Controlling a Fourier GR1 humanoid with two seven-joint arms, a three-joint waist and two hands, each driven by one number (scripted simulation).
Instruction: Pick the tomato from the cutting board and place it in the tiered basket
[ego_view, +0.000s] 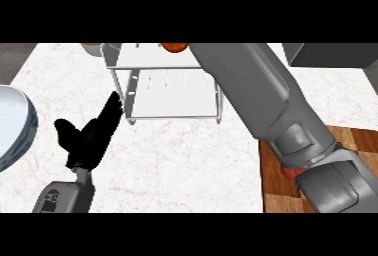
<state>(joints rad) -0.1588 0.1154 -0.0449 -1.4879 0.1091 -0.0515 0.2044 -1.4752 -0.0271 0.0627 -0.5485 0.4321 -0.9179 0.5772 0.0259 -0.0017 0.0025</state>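
Note:
The white wire tiered basket (176, 95) stands at the back middle of the counter. My right forearm (258, 95) reaches from the lower right across the basket's right side to the view's top edge, where the hand is cut off. A small orange-red round thing (175, 47) shows at that edge, just left of the arm's end, over the basket's upper tier. The wooden cutting board (277, 187) lies at the lower right, mostly under the arm. A red patch (291, 173) peeks out beneath the arm there; I cannot tell what it is. My left hand (90, 137) rests open, fingers up, left of the basket.
A blue-and-white bowl (13, 125) sits at the left edge. A dark grey object (332, 55) occupies the back right corner. Another orange thing (92, 46) shows at the top left of the basket. White marble counter (184, 165) lies between my arms.

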